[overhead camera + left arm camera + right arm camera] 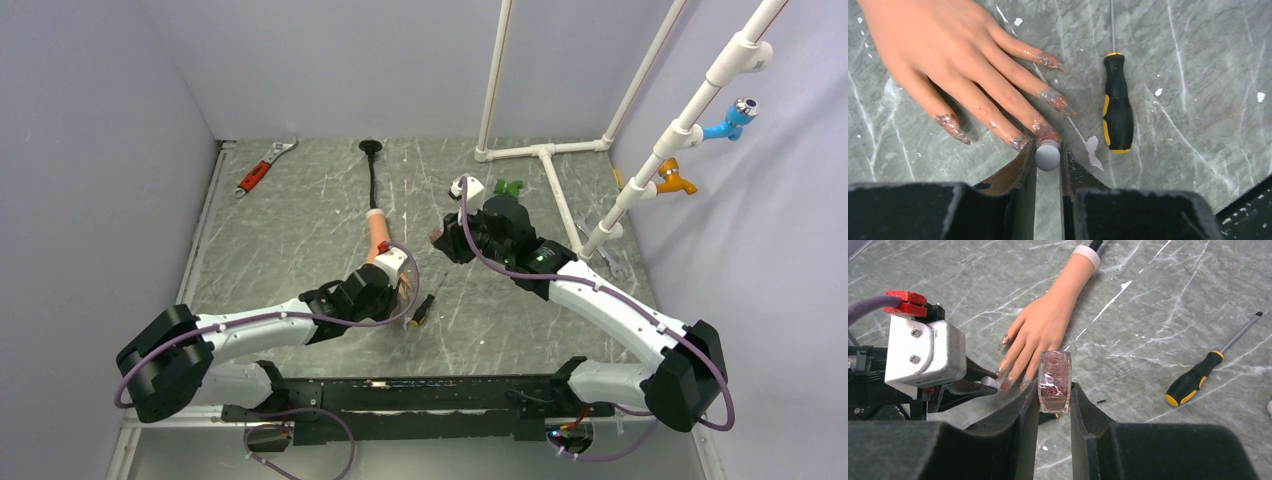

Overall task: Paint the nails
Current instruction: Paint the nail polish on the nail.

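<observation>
Glitter polish [1054, 374] in bottle [1055, 404], on nails [1058, 102]

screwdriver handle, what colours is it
Black with yellow trim on the screwdriver handle; clearest in the left wrist view.

You're in a lab test cell: plain walls [350, 60] box the marbled table [290, 225], PVC piping [545, 152] beyond your right claw [438, 240].
</observation>
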{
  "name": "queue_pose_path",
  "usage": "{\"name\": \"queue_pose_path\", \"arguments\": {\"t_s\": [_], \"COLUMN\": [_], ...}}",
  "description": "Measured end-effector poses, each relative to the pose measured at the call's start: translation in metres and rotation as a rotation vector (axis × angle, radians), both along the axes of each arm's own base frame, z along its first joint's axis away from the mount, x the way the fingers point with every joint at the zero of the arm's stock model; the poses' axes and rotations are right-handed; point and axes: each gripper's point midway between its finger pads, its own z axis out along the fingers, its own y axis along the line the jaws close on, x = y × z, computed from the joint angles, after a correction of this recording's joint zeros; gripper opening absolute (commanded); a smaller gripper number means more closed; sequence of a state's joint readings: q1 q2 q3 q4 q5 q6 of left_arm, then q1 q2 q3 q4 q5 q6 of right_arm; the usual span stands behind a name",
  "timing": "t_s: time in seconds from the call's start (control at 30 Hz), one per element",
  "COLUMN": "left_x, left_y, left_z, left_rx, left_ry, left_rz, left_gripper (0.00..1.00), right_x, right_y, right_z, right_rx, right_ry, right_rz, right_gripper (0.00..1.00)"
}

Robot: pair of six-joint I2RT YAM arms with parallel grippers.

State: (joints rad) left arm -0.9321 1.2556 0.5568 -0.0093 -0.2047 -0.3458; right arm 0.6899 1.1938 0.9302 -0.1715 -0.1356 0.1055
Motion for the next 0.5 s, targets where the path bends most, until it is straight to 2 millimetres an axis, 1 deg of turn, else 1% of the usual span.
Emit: {"name": "queue_pose_path", "arguments": {"t_s": [0.2, 0.5], "left_x": [-0.006, -0.008], "left_y": [-0.004, -0.012], "left_z": [0.003, 0.006], "left_rx": [-0.029, -0.056], "left_ry": [0.003, 0.004], "left_rz": [-0.015, -0.038], "left_gripper": [0.0, 0.0], "right_x": [0.0, 0.0], "right_y": [0.0, 0.0], "right_z": [0.0, 0.0], "right_rx": [0.0, 0.0], "right_ry": [0.0, 0.0], "right_rz": [0.0, 0.001], "right_gripper": [0.0, 0.0]}}
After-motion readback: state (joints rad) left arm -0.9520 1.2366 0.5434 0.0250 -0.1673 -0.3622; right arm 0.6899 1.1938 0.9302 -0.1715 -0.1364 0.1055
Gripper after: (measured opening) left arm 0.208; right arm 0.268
